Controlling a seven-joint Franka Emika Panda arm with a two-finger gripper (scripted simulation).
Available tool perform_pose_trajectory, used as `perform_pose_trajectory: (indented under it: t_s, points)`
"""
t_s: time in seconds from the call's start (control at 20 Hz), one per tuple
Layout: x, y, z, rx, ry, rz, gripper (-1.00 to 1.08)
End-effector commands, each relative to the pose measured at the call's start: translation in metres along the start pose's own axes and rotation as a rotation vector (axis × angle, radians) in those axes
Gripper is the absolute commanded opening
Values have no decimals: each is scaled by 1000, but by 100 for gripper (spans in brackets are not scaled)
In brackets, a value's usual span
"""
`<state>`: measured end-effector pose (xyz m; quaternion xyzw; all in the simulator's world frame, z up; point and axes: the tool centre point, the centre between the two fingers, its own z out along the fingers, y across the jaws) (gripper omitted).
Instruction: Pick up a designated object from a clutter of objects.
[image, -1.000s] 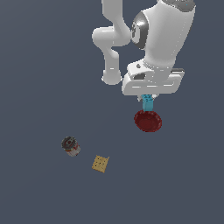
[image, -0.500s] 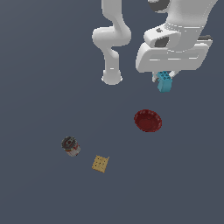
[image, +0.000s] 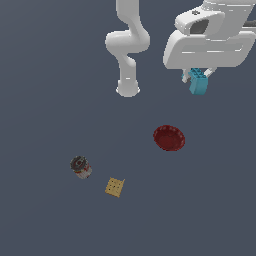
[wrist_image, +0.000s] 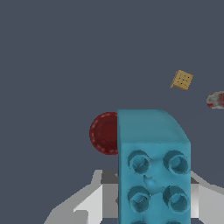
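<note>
My gripper (image: 198, 80) is shut on the cyan-blue studded brick (image: 198, 83) and holds it high above the floor, at the upper part of the exterior view's right. In the wrist view the brick (wrist_image: 153, 166) fills the foreground between my fingers (wrist_image: 94, 199). The other clutter lies far below: the dark red bowl (image: 169, 138), the tan waffle-patterned square (image: 114, 187) and the dark-topped can (image: 80, 166). The bowl (wrist_image: 103, 133), the square (wrist_image: 182, 80) and the can (wrist_image: 216, 99) also show in the wrist view.
The arm's white base (image: 128, 90) stands on the dark grey floor (image: 45, 100) to the exterior view's left of my gripper.
My gripper has risen with the brick, moving up and toward the exterior view's right, away from the red bowl. The bowl, square and can have not moved.
</note>
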<state>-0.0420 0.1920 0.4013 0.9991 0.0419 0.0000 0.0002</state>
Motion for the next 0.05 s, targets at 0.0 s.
perform_pose_trajectory:
  t_s: [0.0]
  points:
    - [0,-1,-2,0,0,0,-100]
